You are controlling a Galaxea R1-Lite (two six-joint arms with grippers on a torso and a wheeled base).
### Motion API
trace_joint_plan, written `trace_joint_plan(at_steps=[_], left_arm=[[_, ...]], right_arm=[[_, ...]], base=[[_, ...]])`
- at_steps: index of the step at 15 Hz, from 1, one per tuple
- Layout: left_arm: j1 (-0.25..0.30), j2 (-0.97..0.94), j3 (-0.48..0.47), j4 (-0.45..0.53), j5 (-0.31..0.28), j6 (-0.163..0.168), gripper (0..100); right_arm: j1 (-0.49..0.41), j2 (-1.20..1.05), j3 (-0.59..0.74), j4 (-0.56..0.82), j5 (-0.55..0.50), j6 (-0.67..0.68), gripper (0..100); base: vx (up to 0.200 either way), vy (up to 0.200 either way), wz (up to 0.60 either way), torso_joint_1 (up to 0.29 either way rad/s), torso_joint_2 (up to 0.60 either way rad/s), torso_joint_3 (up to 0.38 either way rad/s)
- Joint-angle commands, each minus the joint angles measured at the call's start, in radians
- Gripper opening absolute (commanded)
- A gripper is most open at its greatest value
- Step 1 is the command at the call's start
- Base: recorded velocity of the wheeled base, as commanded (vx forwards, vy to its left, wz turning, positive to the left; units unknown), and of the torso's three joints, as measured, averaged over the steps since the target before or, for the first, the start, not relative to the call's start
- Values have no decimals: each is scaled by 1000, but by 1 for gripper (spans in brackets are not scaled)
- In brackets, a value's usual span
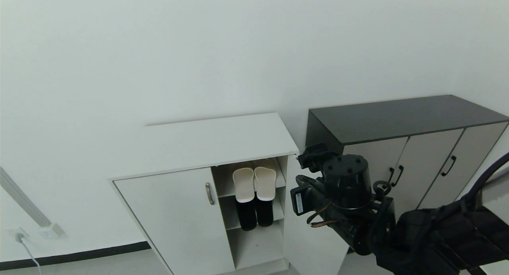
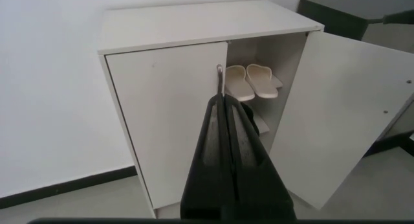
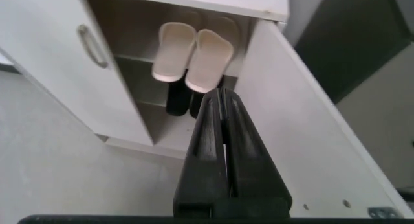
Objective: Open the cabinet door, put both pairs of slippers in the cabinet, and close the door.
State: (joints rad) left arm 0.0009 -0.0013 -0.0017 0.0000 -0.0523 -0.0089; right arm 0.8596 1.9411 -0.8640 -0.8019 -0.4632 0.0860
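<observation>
The white cabinet [image 1: 222, 140] has its right door [image 1: 314, 243] swung open and its left door [image 1: 175, 219] closed. A pair of white slippers [image 1: 254, 183] lies on the upper shelf, toes outward. Just below, a pair of black slippers [image 1: 254, 215] rests on the middle shelf. My right gripper [image 3: 217, 98] is shut and holds nothing. It hovers in front of the opening beside the open door [image 3: 304, 140], near that door's top edge [image 1: 306, 157]. My left gripper [image 2: 220, 98] is shut and empty, held back from the cabinet and pointing at the closed door's handle [image 2: 220, 78].
A dark-topped cabinet [image 1: 397, 116] with grey doors stands close on the right of the open door. A wall socket with a cable [image 1: 18, 235] sits low on the left wall. Bare floor lies in front of the white cabinet [image 3: 39, 166].
</observation>
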Motion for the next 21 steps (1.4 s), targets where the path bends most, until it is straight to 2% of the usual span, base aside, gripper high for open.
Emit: trace_joint_plan(at_steps=[1,5,12,16,21], left_arm=[[1,1,0,0,0,0,0],[1,1,0,0,0,0,0],[1,1,0,-2,0,0,0],[1,1,0,0,0,0,0],[1,1,0,0,0,0,0]], right_arm=[[1,1,0,-2,1,0,0],[-2,1,0,-6,1,0,0],[-85,39,-38,-6,23,-26,0],[-197,72,-148,49,72,-26,0],[-286,125,-346,205,140,-18,0]], base=[[-200,0,0,7,2,2],[-200,0,0,-1,2,1],[0,0,0,0,0,0],[0,0,0,0,0,0],[0,0,0,0,0,0]])
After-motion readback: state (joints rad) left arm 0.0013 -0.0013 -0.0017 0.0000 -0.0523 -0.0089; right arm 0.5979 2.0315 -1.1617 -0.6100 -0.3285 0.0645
